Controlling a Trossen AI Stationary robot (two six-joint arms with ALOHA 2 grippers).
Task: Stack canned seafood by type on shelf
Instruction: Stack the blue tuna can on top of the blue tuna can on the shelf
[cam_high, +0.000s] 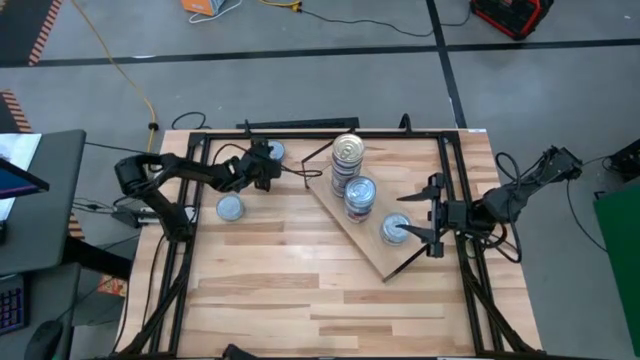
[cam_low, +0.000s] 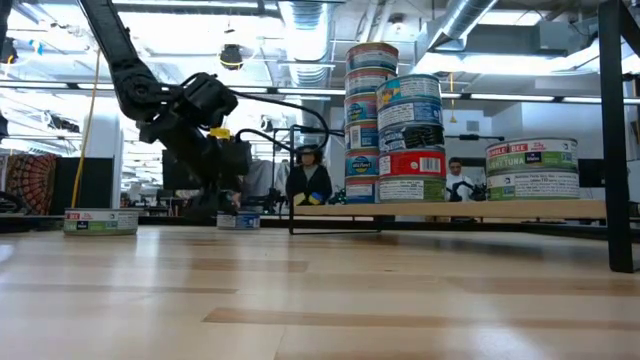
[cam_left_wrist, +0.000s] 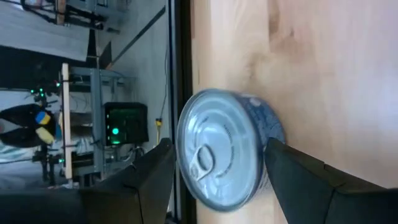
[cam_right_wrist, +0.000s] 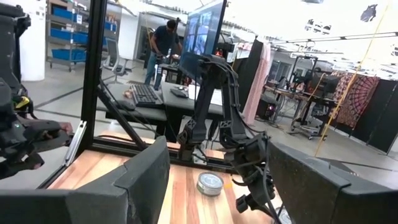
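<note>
The shelf (cam_high: 335, 205) lies slantwise on the table, and its board carries the canned seafood. A tall stack (cam_high: 347, 155) and a second stack (cam_high: 360, 196) stand there, with a low pair of tins (cam_low: 532, 168) at its right end. My left gripper (cam_left_wrist: 219, 146) is open at the table's far edge. Its fingers stand on either side of a blue-sided tin (cam_left_wrist: 224, 149) that rests on the tabletop. Another tin (cam_high: 231, 208) sits loose on the table, closer in. My right gripper (cam_right_wrist: 217, 148) is open beside the low pair (cam_high: 395, 229), with nothing between its fingers.
A dark metal frame (cam_high: 455, 190) runs around the tabletop, along its left, right and far sides. Bare planks (cam_high: 300, 290) fill the near half of the table. People (cam_low: 310, 175) stand in the room beyond the table.
</note>
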